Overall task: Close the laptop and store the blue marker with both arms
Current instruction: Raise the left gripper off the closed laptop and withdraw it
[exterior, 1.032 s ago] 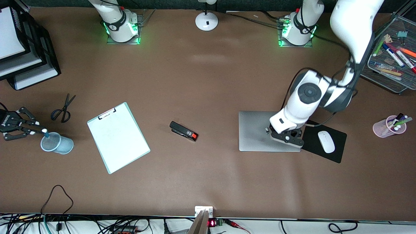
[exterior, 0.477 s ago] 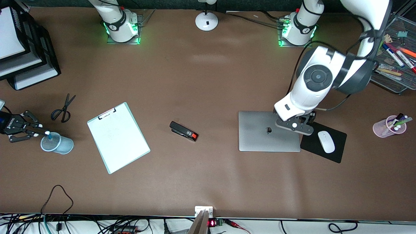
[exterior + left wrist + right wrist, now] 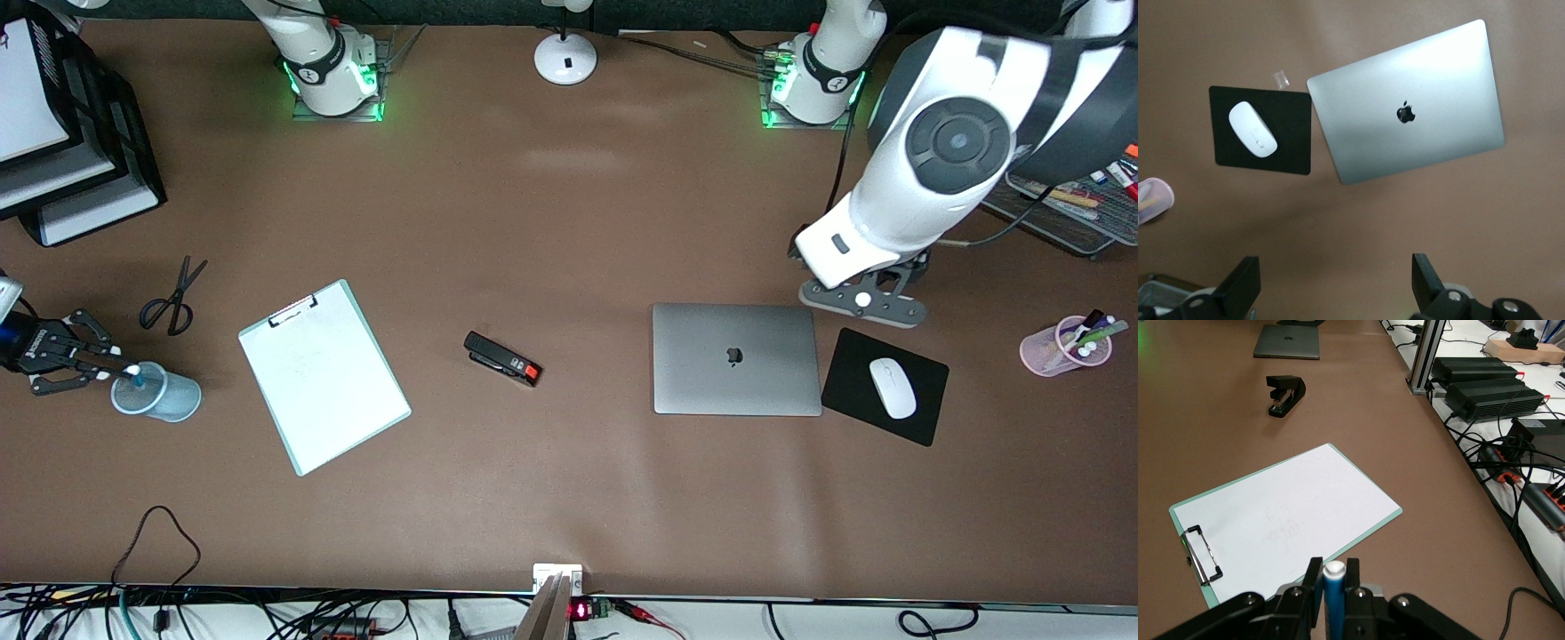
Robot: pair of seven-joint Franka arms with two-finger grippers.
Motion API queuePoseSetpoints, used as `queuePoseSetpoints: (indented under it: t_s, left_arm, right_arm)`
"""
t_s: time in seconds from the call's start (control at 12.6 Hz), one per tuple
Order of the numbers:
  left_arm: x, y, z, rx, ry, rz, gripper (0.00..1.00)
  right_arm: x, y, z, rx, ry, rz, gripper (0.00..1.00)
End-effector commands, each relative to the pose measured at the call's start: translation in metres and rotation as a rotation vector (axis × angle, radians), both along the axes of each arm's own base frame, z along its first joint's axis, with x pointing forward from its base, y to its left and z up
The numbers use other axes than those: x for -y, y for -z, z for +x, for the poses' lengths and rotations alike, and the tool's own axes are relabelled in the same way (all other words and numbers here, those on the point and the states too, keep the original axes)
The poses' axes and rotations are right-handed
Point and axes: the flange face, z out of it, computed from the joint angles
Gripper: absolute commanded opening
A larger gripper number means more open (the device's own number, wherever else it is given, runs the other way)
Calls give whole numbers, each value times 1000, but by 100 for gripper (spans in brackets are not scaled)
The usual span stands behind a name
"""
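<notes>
The laptop point(image 3: 735, 358) point(image 3: 1405, 110) lies closed and flat on the table, its dark logo facing up. My left gripper point(image 3: 861, 300) point(image 3: 1335, 283) hangs open and empty in the air over bare table beside the laptop's corner and the mouse pad point(image 3: 885, 386). At the right arm's end of the table, my right gripper point(image 3: 120, 366) point(image 3: 1331, 577) is shut on the blue marker point(image 3: 133, 373) point(image 3: 1333, 587), white end up. It holds the marker upright over the mouth of a light-blue cup point(image 3: 158, 394); the marker's lower end is hidden.
A white mouse point(image 3: 892, 388) sits on the mouse pad. A clipboard point(image 3: 322, 375), a black stapler point(image 3: 503, 358) and scissors point(image 3: 173, 298) lie mid-table. A pink cup of pens point(image 3: 1065, 345) and a mesh tray point(image 3: 1067, 200) stand at the left arm's end, stacked paper trays point(image 3: 62, 133) at the right arm's.
My left gripper has lifted off the closed laptop lid, opened, and drawn back toward its base. The right gripper with the marker has shifted slightly over the cup.
</notes>
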Motion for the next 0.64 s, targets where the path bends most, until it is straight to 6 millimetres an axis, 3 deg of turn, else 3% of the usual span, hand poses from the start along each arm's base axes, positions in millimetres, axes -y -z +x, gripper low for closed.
queuePoseSetpoints:
  t_s: [0.0,0.16,0.32,0.56]
  left_arm:
    - [-11,-25,1,-32,30,-24,100]
    - [-18,-48,-11,-24,39,-47,100]
    - [-57,-56,-9,-36,55,-106,100]
    - [-85,-63,-29,-11,19,-101,100]
  right_arm:
    - [6,1,7,75,-23,-10,0]
    - [7,7,6,79,-29,-10,0]
    - [8,12,5,73,-32,-6,0]
    - [10,18,3,77,-36,-5,0]
